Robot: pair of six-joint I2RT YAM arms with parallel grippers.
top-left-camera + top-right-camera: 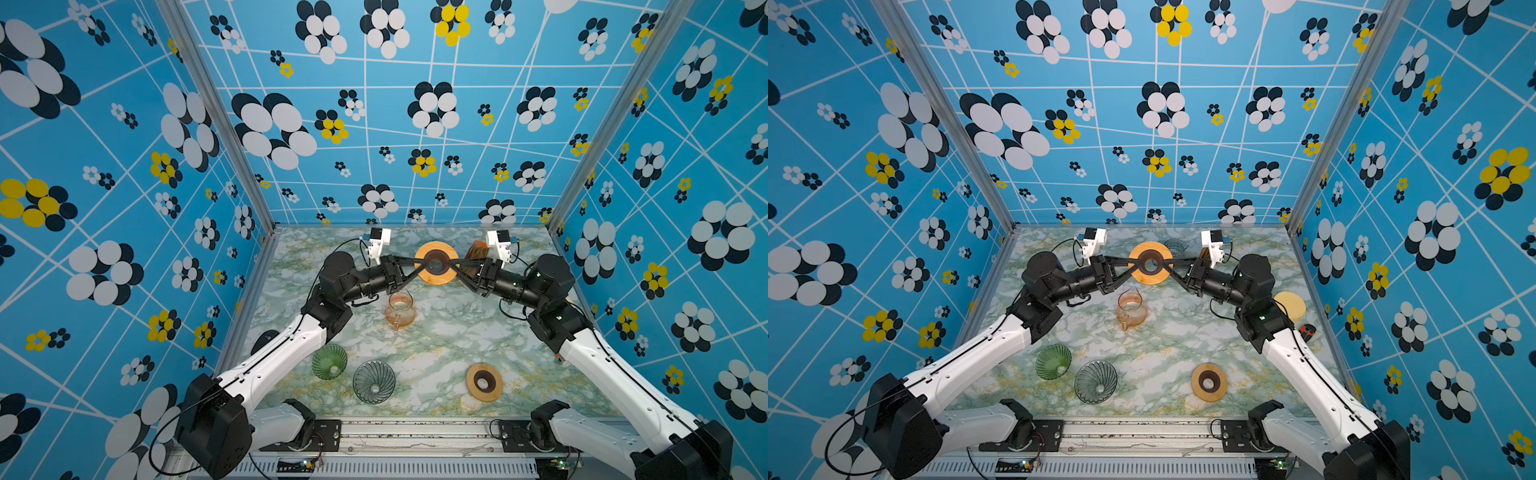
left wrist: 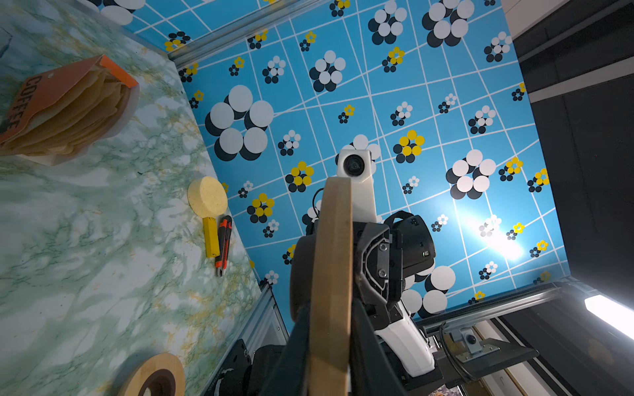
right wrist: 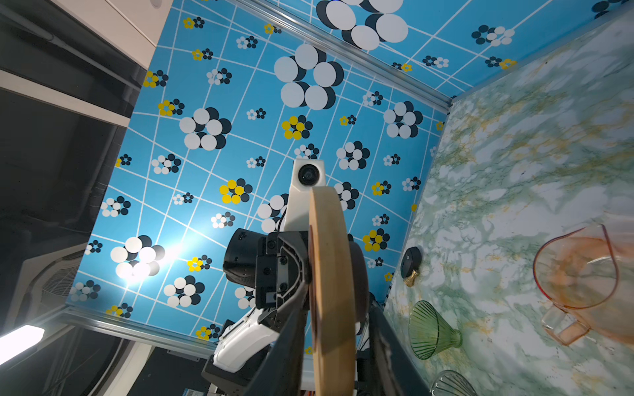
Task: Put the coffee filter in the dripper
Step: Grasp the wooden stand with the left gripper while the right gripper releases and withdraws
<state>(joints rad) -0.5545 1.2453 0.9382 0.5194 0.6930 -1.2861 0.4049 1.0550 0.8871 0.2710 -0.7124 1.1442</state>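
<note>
Aloft, the wooden ring (image 1: 434,278) sits level, hole upward, left gripper (image 1: 424,262) clamping it, right gripper (image 1: 451,262) around it, hold unclear.

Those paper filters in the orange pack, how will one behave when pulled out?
The filters look thin and wavy-edged, so probably light and floppy. They sit nested in the orange pack, so neighbours may come along.

Your two top views look down from high at the front, over the near edge, onto the whole worktop (image 1: 436,332) and back wall (image 1: 395,124); they share nearly everything. Your wrist views sit close against the wooden ring (image 2: 331,291), edge-on, facing each other: left sees the right wrist camera (image 2: 354,165), right sees the left wrist camera (image 3: 308,174).
</note>
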